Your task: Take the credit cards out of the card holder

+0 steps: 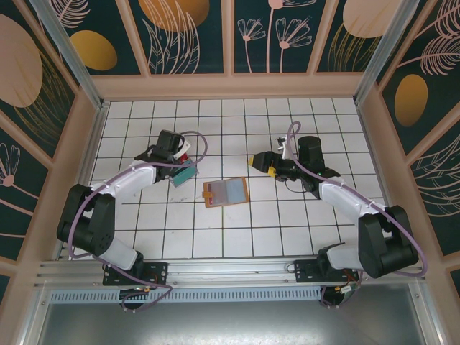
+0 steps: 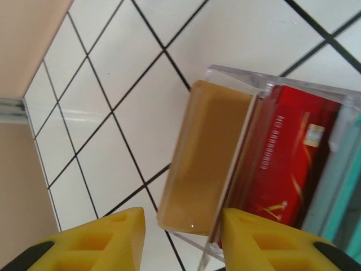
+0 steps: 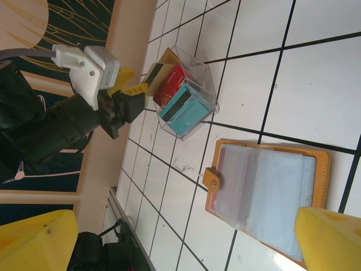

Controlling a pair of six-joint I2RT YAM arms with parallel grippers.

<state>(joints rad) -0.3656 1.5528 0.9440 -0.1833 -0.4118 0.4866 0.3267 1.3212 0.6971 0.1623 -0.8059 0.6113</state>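
Orange-brown book-style card holder (image 1: 225, 192) lies open on the white-tiled tabletop (image 1: 287, 230). Left of it stands a clear plastic box (image 3: 197, 65): mere colour specks overhead, but the left wrist view resolves a tan plastic card (image 2: 203, 152) and a red printed card (image 2: 282, 164) inside. The left pincer (image 2: 181, 240) and right pincer (image 1: 257, 161) stand parted, empty. Floral wall panels (image 1: 194, 36) surround.

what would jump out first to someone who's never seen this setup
The orange-brown card holder lies open in the middle of the tiled table, grey-blue pockets facing up. To its left, a clear plastic box holds credit cards in tan, red and teal. The left gripper is at the box, jaws apart on either side of the tan card. The right gripper hovers wide open on the holder's other side.
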